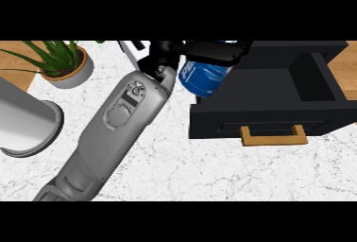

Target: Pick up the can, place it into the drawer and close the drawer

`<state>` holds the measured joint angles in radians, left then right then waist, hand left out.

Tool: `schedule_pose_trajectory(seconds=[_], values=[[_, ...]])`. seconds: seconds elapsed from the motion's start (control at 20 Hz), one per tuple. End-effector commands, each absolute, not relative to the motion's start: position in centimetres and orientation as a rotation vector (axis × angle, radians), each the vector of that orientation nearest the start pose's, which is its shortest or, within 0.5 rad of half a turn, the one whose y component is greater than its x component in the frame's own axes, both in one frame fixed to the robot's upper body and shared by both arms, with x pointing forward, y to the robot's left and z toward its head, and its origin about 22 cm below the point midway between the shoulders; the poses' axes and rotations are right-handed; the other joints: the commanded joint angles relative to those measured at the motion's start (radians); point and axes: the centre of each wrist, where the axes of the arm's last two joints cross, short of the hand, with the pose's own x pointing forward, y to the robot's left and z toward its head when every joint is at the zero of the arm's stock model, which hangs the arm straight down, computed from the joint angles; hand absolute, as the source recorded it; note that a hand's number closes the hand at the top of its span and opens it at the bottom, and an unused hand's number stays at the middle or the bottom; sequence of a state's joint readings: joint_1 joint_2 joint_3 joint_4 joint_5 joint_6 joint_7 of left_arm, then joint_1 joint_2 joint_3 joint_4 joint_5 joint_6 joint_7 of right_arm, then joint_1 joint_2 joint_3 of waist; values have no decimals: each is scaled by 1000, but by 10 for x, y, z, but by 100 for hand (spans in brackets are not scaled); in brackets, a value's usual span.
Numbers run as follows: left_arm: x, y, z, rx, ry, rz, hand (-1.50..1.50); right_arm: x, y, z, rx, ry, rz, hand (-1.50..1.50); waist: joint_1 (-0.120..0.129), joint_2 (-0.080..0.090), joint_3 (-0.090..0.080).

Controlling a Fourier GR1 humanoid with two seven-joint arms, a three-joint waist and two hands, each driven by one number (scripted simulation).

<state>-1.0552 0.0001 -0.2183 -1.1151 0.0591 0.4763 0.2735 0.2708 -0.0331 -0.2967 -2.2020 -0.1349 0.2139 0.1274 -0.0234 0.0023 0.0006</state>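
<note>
While the left hand (199, 51) curls round it, the blue can (203, 78) tilts over the open drawer's (279, 124) left edge.

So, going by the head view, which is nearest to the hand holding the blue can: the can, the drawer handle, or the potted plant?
1. Blue can: held in the left hand, over the drawer's left edge.
2. Potted plant: far left, at the counter's back.
3. Drawer handle: lower right, on the open drawer's front.
The plant and the handle are nearly too close to call.
</note>
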Motion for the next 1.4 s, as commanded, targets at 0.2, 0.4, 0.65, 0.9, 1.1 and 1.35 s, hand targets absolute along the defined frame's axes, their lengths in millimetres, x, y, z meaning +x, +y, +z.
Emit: schedule_pose_trajectory(seconds=[0.2,0.4,0.65,0.9,1.1,1.35], values=[[399,-1,235,-2,-1794,-176,150,134,-294,105,-182,-1826,-4,-150,-17,3,0],[413,-3,228,21,-1789,-179,150,153,-304,107,-156,-1832,-15,-150,-32,10,1],[416,-17,254,35,-1780,-233,150,153,-299,111,-181,-1834,-37,-150,-21,7,1],[420,-22,240,78,-1766,-252,150,162,-290,94,-154,-1820,-7,-150,-39,11,1],[420,-19,217,83,-1729,-255,150,157,-299,110,-159,-1848,-21,-150,-50,10,1],[424,-18,208,134,-1763,-267,150,169,-294,103,-160,-1858,-14,-150,-57,15,2]])
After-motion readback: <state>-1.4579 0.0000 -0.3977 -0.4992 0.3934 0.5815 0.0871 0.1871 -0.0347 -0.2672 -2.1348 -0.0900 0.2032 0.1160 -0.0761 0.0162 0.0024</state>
